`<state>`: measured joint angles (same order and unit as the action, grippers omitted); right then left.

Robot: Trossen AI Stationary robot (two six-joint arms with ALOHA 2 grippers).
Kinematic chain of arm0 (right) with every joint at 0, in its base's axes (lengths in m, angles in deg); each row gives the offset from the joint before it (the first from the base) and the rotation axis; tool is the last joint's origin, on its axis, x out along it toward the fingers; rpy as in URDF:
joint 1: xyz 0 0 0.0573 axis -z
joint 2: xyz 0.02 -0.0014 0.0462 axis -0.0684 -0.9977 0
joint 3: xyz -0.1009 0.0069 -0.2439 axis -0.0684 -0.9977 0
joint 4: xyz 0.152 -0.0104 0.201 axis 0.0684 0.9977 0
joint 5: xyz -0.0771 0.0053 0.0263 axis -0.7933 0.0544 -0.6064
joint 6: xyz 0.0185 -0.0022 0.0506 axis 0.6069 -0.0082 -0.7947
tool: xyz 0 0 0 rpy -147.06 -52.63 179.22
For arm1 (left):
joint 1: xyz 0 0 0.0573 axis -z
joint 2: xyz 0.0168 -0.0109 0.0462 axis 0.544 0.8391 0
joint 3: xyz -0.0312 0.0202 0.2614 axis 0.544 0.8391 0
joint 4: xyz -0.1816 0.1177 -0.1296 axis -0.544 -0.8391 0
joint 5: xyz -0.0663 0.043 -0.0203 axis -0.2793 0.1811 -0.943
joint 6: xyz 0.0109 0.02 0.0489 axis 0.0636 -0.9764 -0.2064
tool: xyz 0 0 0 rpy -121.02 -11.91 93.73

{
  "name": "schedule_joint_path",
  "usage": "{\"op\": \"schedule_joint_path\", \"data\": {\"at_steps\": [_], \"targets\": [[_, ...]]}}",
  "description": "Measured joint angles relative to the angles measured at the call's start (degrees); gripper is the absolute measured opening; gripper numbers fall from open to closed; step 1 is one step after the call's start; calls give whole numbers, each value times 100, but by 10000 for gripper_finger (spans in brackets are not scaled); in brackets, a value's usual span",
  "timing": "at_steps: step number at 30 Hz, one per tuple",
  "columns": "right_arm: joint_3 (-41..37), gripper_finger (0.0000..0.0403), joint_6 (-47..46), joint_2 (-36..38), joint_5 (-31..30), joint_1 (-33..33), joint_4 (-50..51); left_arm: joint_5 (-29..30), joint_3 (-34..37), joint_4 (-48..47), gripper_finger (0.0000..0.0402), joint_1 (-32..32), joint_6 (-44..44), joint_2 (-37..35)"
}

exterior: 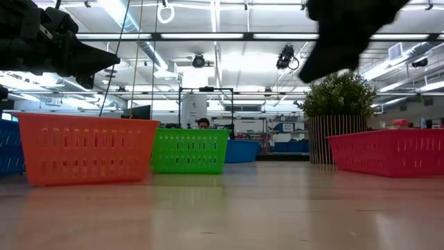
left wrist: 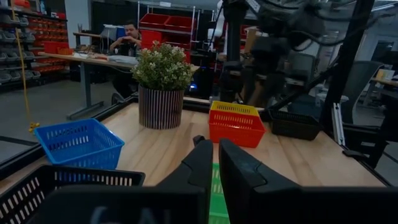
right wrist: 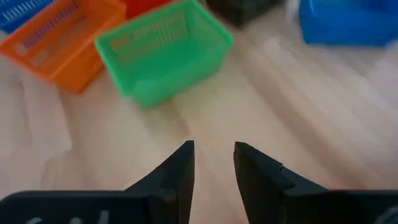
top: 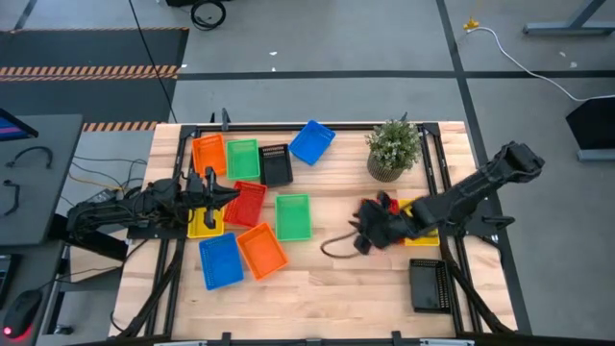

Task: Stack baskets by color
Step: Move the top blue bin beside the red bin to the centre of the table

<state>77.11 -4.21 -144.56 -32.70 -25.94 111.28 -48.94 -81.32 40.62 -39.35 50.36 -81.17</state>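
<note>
The right claw [right wrist: 213,146] hung well above bare wood just right of the table's [top: 327,288] middle, its fingers apart with nothing between them: released. Straight ahead of it lay a green slotted plastic basket [right wrist: 163,50], and that was the relation to watch. From above, that green basket [top: 293,216] lay toward the table's centre from the right claw [top: 363,242], near but not touching, with clear wood between. Its long axis ran from the table's front edge to the back, so the claw faced a long wall broadside.

The left claw [top: 229,195] sat about as far off on the other side, but a red slotted basket [top: 245,203] lay between it and the green one. So the right arm looked to have the cleaner line. The left claw's fingers [left wrist: 199,163] were all but pressed together, clenched on nothing.

Now the count, from above:
- Two green, the second [top: 243,159] in the back row.
- Two orange [top: 209,154] [top: 261,250].
- Two blue [top: 311,141] [top: 220,259].
- Two black [top: 276,164] [top: 428,285].
- Two yellow, one [top: 205,223] by the left claw and one [top: 425,236] under the right arm.
- Two red, the second [left wrist: 235,127] just beside that yellow one.

That made twelve, plus one potted plant [top: 392,149]. Whether that far red-and-yellow pair nested, I couldn't tell.
</note>
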Motion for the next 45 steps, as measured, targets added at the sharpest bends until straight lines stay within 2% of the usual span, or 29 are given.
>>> {"op": "schedule_joint_path", "data": {"at_steps": [2,6,9,11,14,18,23,27,34,40,45], "targets": [[0,117,750,-148,85,402,-849,-1,-2,2,38,-2,-1,0],[2,117,2087,-679,1018,1280,-2531,-1,-2,1,37,0,-1,0],[36,117,2489,-1147,1742,1903,-3567,0,-1,28,33,0,0,0],[236,117,2519,-1448,1929,2308,-3716,1,0,59,31,0,-1,0],[728,121,2641,-1902,1920,2822,-3455,0,0,55,30,-1,1,0],[1648,141,2935,-2563,2078,3288,-2523,1,-1,59,36,-1,0,0],[2849,174,3100,-3304,1763,3611,-1125,-1,-2,66,38,-2,-1,0],[3488,191,3186,-3695,1590,3768,-503,-1,-1,67,33,-1,0,0],[3737,190,3209,-4025,1696,3947,-365,-1,-2,79,34,0,1,0],[3738,190,3183,-4139,1504,4070,-302,-1,-1,70,38,-1,1,0],[3716,185,3186,-4209,1823,4140,-258,0,-2,85,32,0,1,0]]}}
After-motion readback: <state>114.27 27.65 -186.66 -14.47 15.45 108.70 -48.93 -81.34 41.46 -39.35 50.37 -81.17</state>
